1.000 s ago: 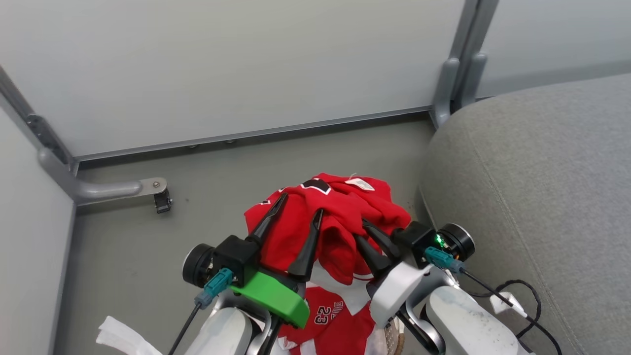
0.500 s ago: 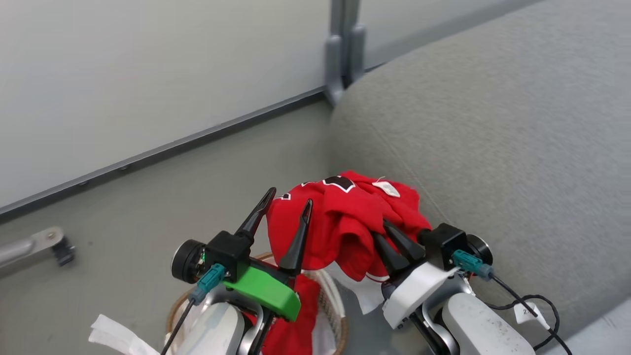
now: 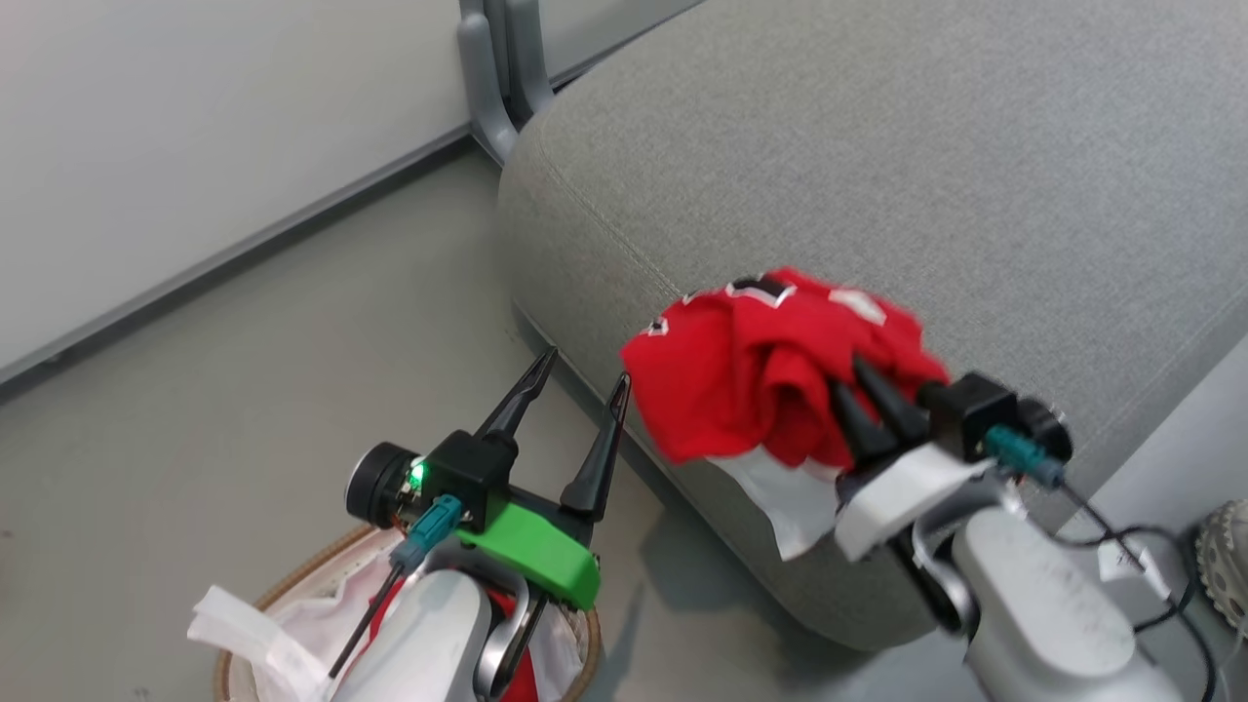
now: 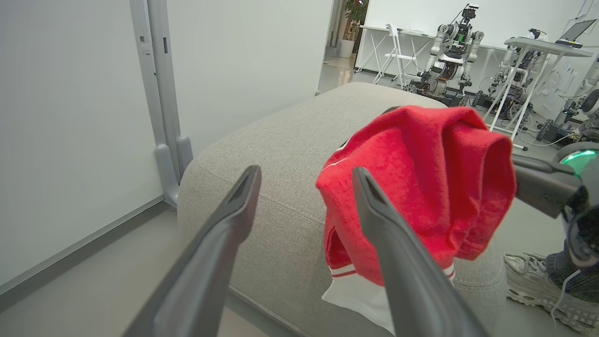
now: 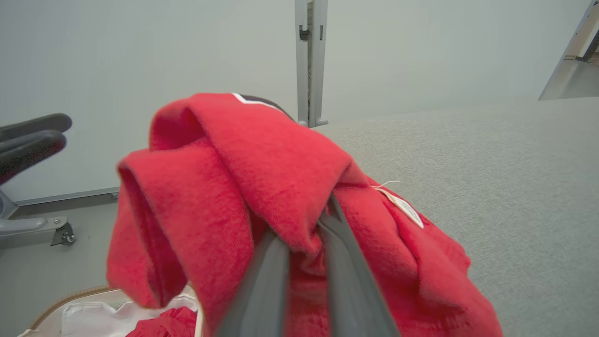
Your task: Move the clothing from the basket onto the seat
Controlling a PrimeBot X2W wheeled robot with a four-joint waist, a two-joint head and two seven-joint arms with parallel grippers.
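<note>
The left gripper (image 3: 587, 367) is holding its two long dark fingers spread wide and empty above its green wrist mount, pointing toward the near corner of the large grey woven-fabric seat cushion (image 3: 877, 146), just short of it. The right gripper (image 3: 846, 375) is reaching over that cushion's front edge, its fingers pinching nearly together on a bunched red garment with white trim (image 3: 741, 390).
</note>
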